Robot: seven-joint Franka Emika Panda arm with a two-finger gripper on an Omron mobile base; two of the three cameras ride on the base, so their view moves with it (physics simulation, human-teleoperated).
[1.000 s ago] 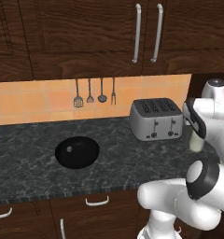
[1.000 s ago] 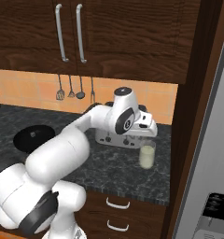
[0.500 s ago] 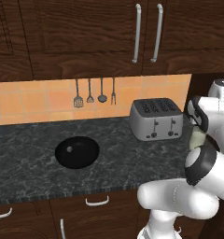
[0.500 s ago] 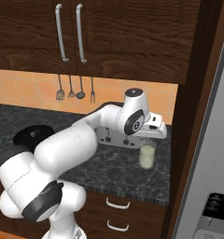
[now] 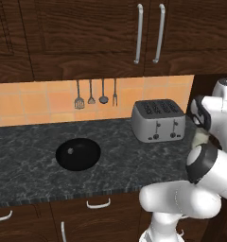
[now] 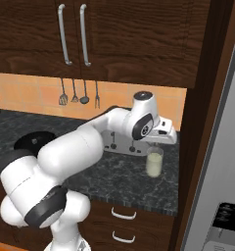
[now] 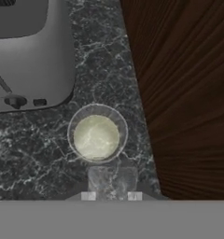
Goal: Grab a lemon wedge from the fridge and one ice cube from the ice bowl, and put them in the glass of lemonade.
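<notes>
Glass of lemonade [image 7: 97, 135]: upright on the dark marble counter [image 5: 35, 146], between the silver toaster [image 5: 157, 120] and a dark wood panel. End effector [image 7: 111, 196]: directly above the glass, fingers pressed together on a translucent ice cube [image 7: 112, 179]. Black ice bowl [image 5: 78, 153]: on the counter, well apart.

The white arm rises from 7 o'clock in the right base view, bends up and reaches toward 3 o'clock. Its wrist turns downward there, and the gripper [image 6: 161, 146] points down with jaws closed.
</notes>
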